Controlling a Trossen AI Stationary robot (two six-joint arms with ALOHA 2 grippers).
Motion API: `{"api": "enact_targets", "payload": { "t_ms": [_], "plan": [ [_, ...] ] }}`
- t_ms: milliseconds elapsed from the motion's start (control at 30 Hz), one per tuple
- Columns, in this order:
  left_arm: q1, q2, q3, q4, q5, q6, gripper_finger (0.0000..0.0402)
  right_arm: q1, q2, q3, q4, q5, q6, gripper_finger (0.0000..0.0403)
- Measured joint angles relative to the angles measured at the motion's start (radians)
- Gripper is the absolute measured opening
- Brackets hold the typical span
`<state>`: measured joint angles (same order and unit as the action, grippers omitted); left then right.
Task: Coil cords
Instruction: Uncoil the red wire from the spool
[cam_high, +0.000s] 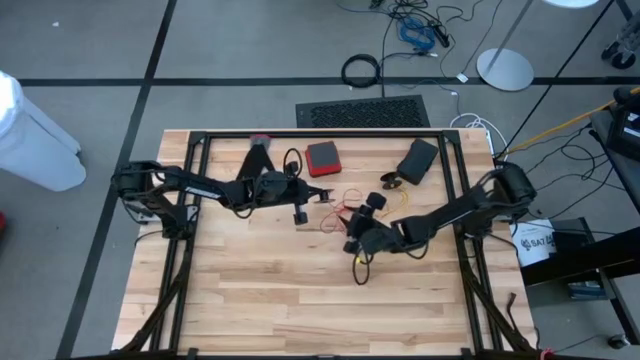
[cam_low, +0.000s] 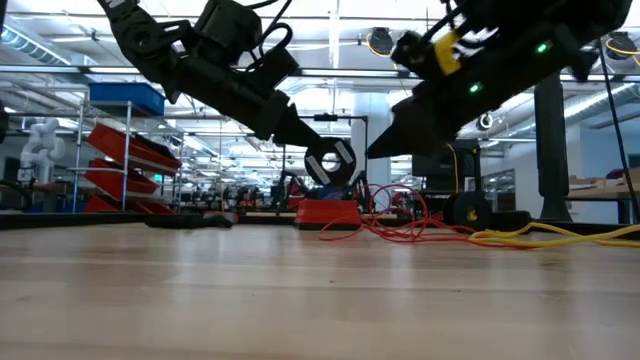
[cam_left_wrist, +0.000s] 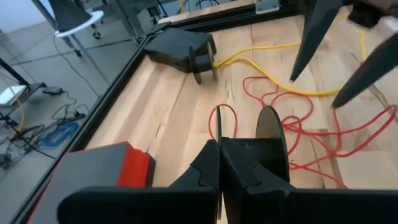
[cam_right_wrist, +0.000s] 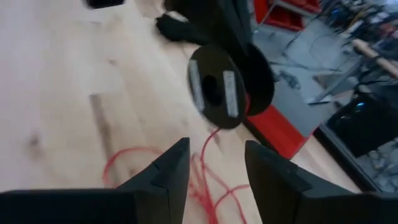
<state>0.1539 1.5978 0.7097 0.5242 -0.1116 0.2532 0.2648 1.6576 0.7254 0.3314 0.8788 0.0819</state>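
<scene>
Left gripper (cam_high: 300, 214) at table centre-left, fingers closed. Right gripper (cam_high: 354, 243) mid-table, fingers parted; right arm reaching in from right edge.

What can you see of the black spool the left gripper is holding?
The spool is a small black reel: two flat round discs on a short hub, plastic by the look, with a centre hole flanked by two pale strips on its face. The left gripper is shut on one disc and holds it on edge above the wooden table. Thin red cord trails from it in loose loops across the wood.

Open right claw (cam_right_wrist: 214, 171), black spool (cam_right_wrist: 227, 86), red cord (cam_right_wrist: 205, 171) on table (cam_right_wrist: 62, 93)
</scene>
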Motion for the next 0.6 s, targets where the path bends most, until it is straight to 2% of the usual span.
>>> {"api": "enact_targets", "payload": {
  "t_ms": [133, 233, 400, 600],
  "plan": [
    [0.000, 0.000, 0.000, 0.003, 0.011, -0.055, 0.0000, -0.020, 0.070, 0.000, 0.180, 0.009, -0.086, 0.0139],
    [0.000, 0.000, 0.000, 0.005, 0.031, -0.040, 0.0000, -0.024, 0.106, 0.000, 0.283, 0.009, -0.156, 0.0139],
    [-0.001, 0.000, 0.000, 0.006, 0.033, -0.034, 0.0000, -0.024, 0.112, 0.000, 0.317, 0.043, -0.172, 0.0138],
    [-0.014, 0.001, 0.000, 0.015, 0.031, -0.041, 0.0004, -0.039, 0.112, 0.000, 0.340, 0.005, -0.165, 0.0138]
  ]
}}
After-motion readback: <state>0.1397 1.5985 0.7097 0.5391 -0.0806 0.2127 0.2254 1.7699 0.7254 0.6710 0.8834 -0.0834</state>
